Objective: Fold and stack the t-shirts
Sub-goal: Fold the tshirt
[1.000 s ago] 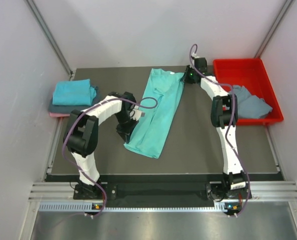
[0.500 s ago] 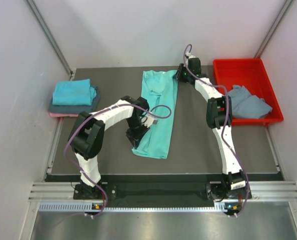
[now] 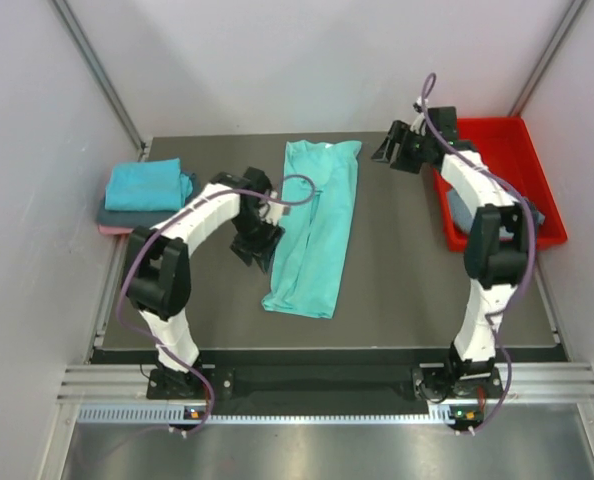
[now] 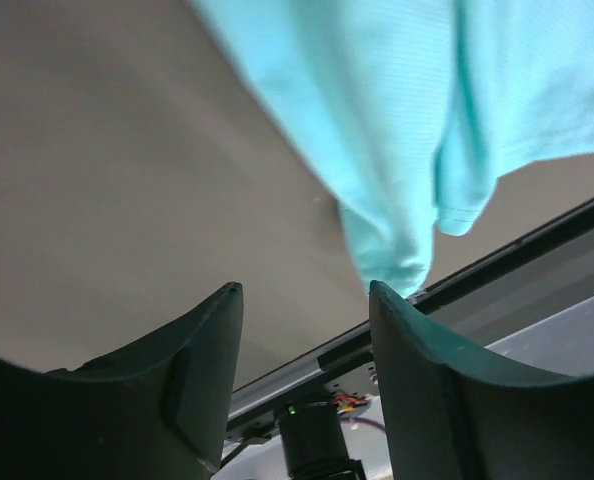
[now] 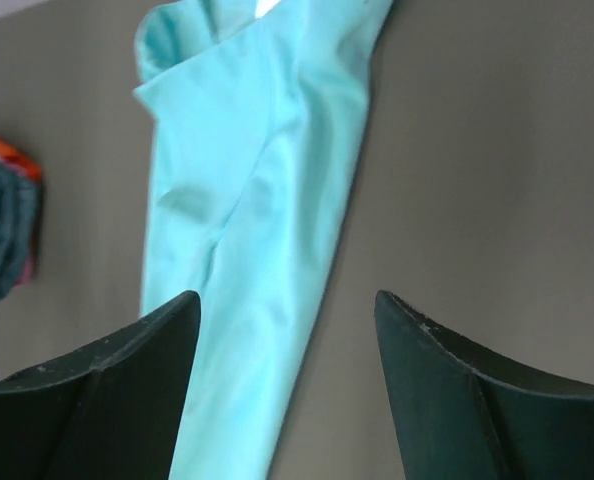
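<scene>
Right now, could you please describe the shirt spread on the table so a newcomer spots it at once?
On the dark table, between the folded stack at the left edge and the red tray at right, lies the shirt. It is the one long teal strip, stretched out.

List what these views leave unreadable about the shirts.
- Slate shirt in the red tray: top view, mostly hidden by the right arm.
- Pink shirt: top view, only a sliver under the stack.
- Teal shirt: left wrist view, blurred, cut off by the top edge.
</scene>
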